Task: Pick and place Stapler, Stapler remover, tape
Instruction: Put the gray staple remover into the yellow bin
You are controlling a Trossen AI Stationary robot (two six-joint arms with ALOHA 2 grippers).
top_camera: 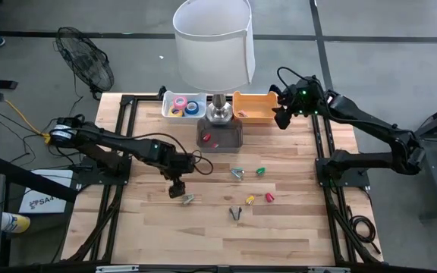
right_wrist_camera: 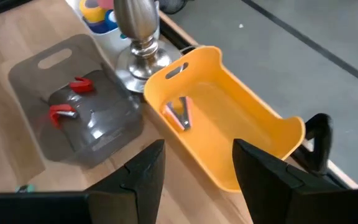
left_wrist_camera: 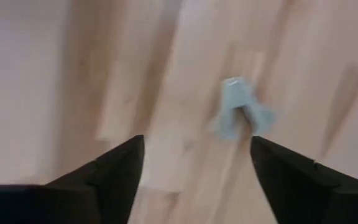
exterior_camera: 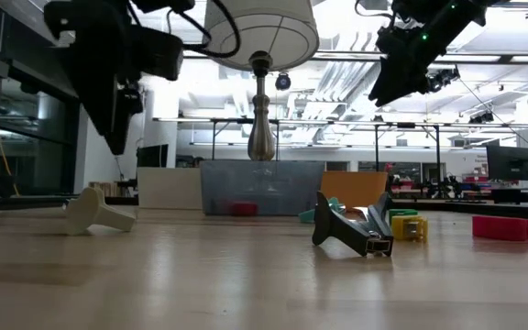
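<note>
A pale stapler remover lies on the wooden table left of centre, also seen in the left wrist view and the low view. My left gripper hangs open just above and beside it, pointing steeply down, and touches nothing. My right gripper is open and empty, raised beside the orange bin at the back right. Tape rolls lie in a white tray at the back. A dark stapler remover lies near the table's middle.
A lamp stands at the back centre, its base between the tray and the orange bin. A grey see-through bin holds red pieces. The orange bin holds a pinkish piece. Small teal, green, yellow and red pieces lie mid-table.
</note>
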